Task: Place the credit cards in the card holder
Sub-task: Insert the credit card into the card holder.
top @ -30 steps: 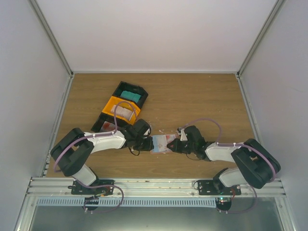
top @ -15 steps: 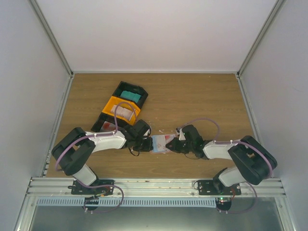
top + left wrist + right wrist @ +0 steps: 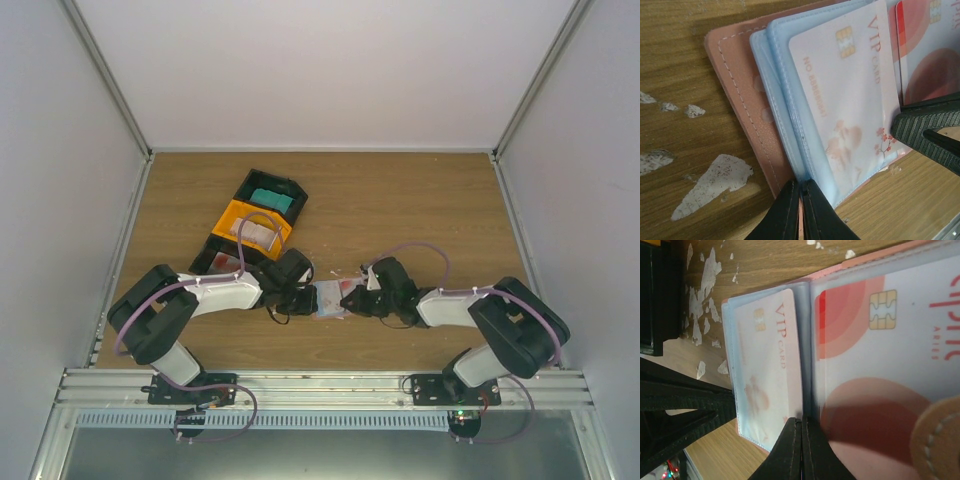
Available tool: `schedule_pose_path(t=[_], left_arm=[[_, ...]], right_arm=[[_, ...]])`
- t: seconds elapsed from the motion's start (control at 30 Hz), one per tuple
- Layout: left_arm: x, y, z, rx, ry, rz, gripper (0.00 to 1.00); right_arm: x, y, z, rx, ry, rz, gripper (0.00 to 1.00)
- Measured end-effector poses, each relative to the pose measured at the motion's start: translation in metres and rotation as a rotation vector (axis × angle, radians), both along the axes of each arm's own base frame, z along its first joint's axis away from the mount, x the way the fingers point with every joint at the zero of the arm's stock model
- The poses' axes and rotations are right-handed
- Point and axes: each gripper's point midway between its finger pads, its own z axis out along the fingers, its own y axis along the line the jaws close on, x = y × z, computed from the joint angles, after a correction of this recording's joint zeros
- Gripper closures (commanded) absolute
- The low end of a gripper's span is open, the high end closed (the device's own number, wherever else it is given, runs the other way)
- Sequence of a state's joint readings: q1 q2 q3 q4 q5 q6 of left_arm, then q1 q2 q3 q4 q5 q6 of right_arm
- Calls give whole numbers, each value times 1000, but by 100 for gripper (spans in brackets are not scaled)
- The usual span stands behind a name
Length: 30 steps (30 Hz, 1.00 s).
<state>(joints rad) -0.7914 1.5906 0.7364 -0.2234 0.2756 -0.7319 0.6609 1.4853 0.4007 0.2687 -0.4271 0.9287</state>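
The card holder (image 3: 333, 298), salmon-pink with pale blue sleeves, lies open on the table between both grippers. In the left wrist view its pink cover (image 3: 735, 75) shows, with a pale pinkish VIP card (image 3: 850, 90) in a sleeve and a red card (image 3: 927, 50) beside it. My left gripper (image 3: 801, 200) is shut on the holder's near edge. In the right wrist view the VIP card (image 3: 770, 365) and the red card (image 3: 875, 340) sit in sleeves. My right gripper (image 3: 802, 440) is shut at the fold between them. A teal card (image 3: 270, 200) lies in a black bin.
An orange bin (image 3: 240, 213) stands between two black bins (image 3: 290, 190) at the back left of the grippers. Small white scraps (image 3: 715, 185) lie on the wood beside the holder. The left arm's fingers (image 3: 685, 410) show at the right wrist view's left edge.
My right gripper has moved a little left toward the left gripper, and the open holder between them looks narrower. The left arm has barely moved.
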Motion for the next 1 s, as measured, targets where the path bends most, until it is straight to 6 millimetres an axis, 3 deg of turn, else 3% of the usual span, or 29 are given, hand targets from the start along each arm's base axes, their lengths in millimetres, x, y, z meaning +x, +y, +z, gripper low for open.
schedule_pose_path(t=[0.43, 0.63, 0.7, 0.83, 1.0], left_arm=[[-1, -1, 0, -3, 0, -10, 92], [0, -1, 0, -5, -1, -11, 89], [0, -1, 1, -6, -2, -11, 88], [0, -3, 2, -8, -4, -12, 86], [3, -4, 11, -25, -26, -10, 82]], right_arm=[[-7, 5, 3, -36, -42, 113, 89], [-12, 0, 10, -79, -58, 136, 66], [-12, -3, 16, -92, -72, 131, 62], [-5, -4, 24, -121, -101, 119, 62], [-2, -6, 18, -172, -102, 136, 62]])
